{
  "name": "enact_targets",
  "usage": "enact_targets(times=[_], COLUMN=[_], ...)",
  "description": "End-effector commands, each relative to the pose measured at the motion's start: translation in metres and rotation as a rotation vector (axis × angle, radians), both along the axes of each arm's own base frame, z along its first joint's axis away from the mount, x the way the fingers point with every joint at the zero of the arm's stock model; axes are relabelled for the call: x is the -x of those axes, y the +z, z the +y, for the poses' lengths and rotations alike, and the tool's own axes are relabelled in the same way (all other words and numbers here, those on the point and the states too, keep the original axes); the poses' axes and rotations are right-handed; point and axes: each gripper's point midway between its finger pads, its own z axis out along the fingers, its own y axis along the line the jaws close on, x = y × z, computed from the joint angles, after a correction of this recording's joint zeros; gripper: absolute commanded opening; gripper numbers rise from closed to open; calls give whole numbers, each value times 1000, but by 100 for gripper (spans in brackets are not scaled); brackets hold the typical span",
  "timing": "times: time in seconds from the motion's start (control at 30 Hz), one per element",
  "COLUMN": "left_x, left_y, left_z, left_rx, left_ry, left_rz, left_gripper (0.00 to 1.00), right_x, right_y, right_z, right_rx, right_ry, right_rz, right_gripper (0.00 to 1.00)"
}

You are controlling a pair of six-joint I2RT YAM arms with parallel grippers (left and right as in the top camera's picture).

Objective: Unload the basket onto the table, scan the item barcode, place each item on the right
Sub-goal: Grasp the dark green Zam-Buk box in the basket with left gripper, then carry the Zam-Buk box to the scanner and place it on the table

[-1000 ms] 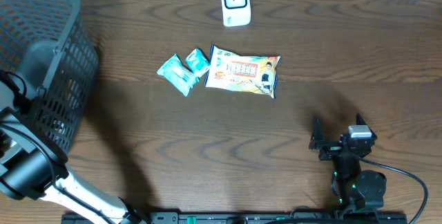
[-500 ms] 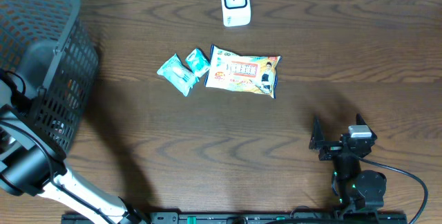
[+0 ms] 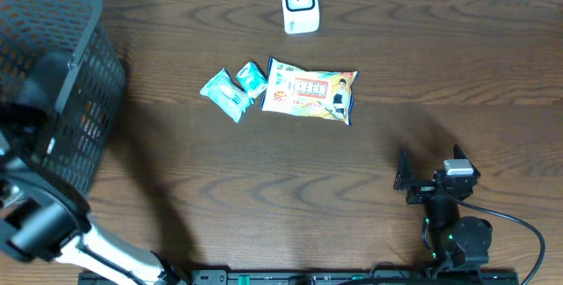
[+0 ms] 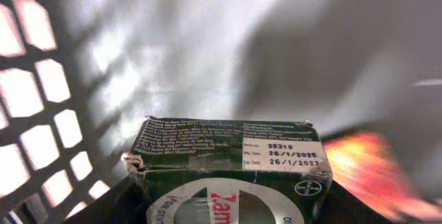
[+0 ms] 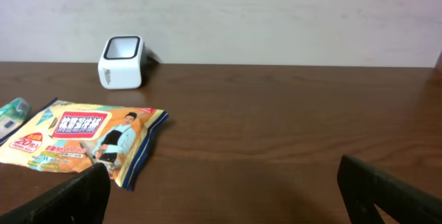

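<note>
Inside the black mesh basket [image 3: 84, 21], a dark green box [image 4: 228, 162] with a white date label and a grey oval with red letters fills the bottom of the left wrist view. My left gripper [image 4: 228, 210] is shut on it, dark fingers hugging both sides. From overhead the basket wall hides that gripper. The white barcode scanner [image 3: 299, 3] stands at the table's far edge, also in the right wrist view [image 5: 121, 61]. My right gripper [image 3: 429, 164] rests open near the front right, with bare table between its fingers [image 5: 228, 196].
An orange snack packet [image 3: 310, 91] and two small teal packets [image 3: 226, 93] lie mid-table in front of the scanner. An orange-red item [image 4: 366, 169] lies in the basket beside the box. The basket's mesh wall [image 4: 41, 113] is close on the left.
The left arm over the basket has shifted slightly toward the left. The right arm and the packets on the table have not moved.
</note>
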Motion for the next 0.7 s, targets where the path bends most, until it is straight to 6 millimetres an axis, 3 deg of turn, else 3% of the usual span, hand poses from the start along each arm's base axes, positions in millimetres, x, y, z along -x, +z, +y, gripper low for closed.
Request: enact_targets(times=[0.0, 0.13, 0.33, 0.4, 0.53, 0.67], left_x=[-9, -8, -22, -27, -40, -58], left_y=[91, 168, 279, 307, 336, 334], left_z=[12, 4, -47, -70, -123, -176], left_rx=[-185, -313, -351, -349, -310, -249], left_ry=[-4, 33, -20, -91, -246, -418], left_rz=[-185, -376, -822, -930, -1050, -1061], left_gripper=[56, 56, 56, 56, 56, 56], right_x=[0, 0, 0, 0, 0, 0], right_y=[0, 0, 0, 0, 0, 0], right_z=[-1, -1, -1, -1, -1, -1], right_rx=[4, 4, 4, 4, 4, 4], right_ry=[-4, -4, -4, -4, -4, -4], right_rz=[0, 0, 0, 0, 0, 0], right_gripper=[99, 99, 99, 99, 99, 99])
